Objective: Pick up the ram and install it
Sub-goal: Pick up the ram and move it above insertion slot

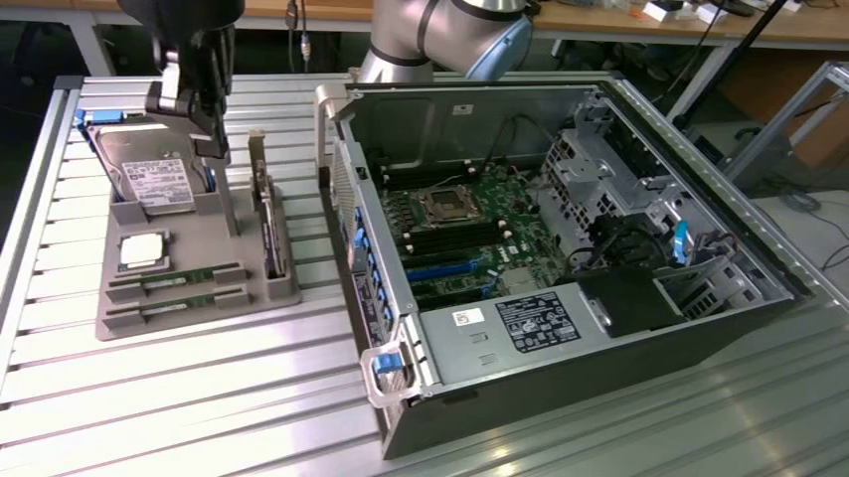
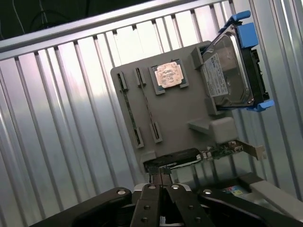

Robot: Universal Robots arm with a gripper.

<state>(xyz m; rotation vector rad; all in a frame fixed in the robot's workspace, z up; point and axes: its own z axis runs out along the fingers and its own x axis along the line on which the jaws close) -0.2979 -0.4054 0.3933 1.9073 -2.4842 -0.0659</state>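
Your tool [image 1: 213,147], shut and empty, hangs at the exterior view's upper left over the tray [image 1: 213,248] slotting the ram [image 1: 173,283] edge-up.

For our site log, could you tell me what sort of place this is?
Probably a robotics lab for computer assembly: an open computer case lies on a slatted metal table beside a gray tray of parts, with workbenches behind.
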